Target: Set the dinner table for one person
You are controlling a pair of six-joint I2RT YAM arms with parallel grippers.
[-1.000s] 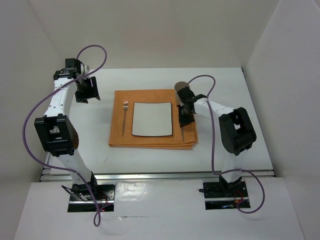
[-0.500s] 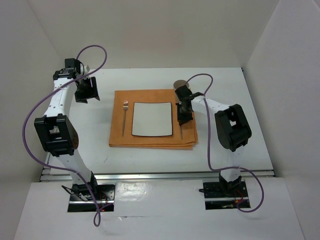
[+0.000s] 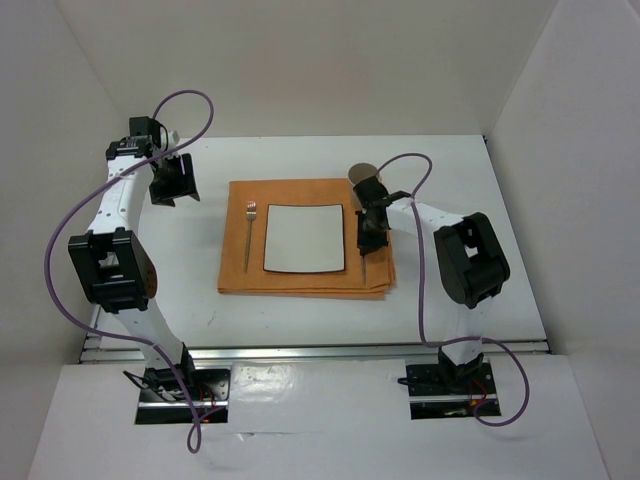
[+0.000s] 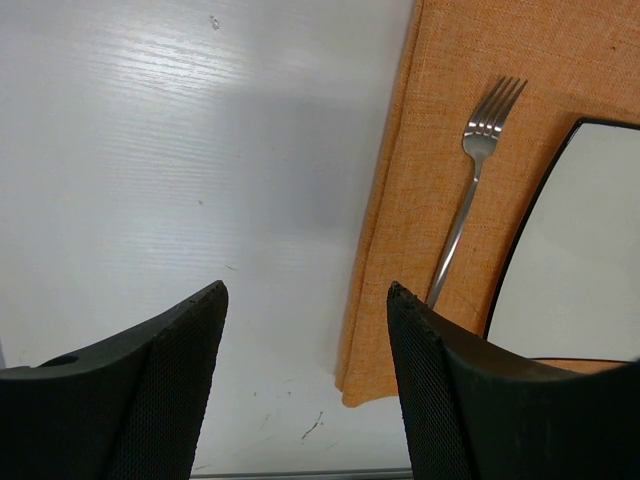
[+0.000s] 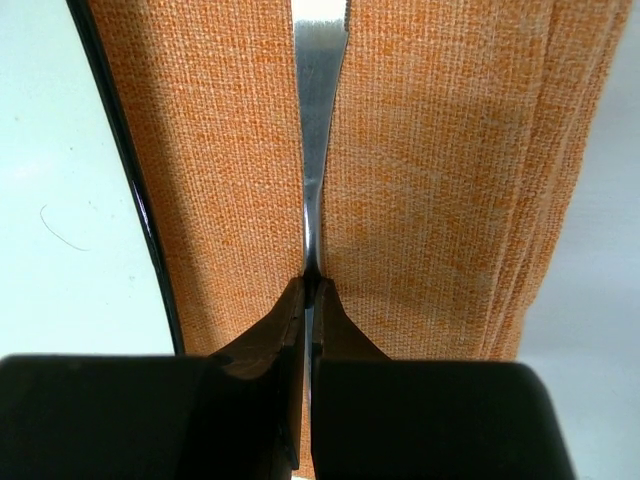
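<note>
You've got cloth (image 3: 300, 283), plate (image 3: 304, 238) and fork (image 3: 247, 240) laid on the dinner table (image 3: 450, 180); your right gripper (image 5: 308, 283) pinches the knife (image 5: 318, 100) beside the plate, not yet released, left gripper (image 4: 305, 295) wide and empty.

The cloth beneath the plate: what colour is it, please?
Orange woven cloth, best seen from the right wrist.

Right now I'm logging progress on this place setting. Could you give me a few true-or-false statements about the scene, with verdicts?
1. The fork lies on the orange cloth, left of the plate. True.
2. The right gripper is open and empty. False: it is shut on a thin metal utensil.
3. The left gripper holds the fork. False: it is open and holds nothing.
4. The utensil lies over the cloth, right of the plate. True.
</note>
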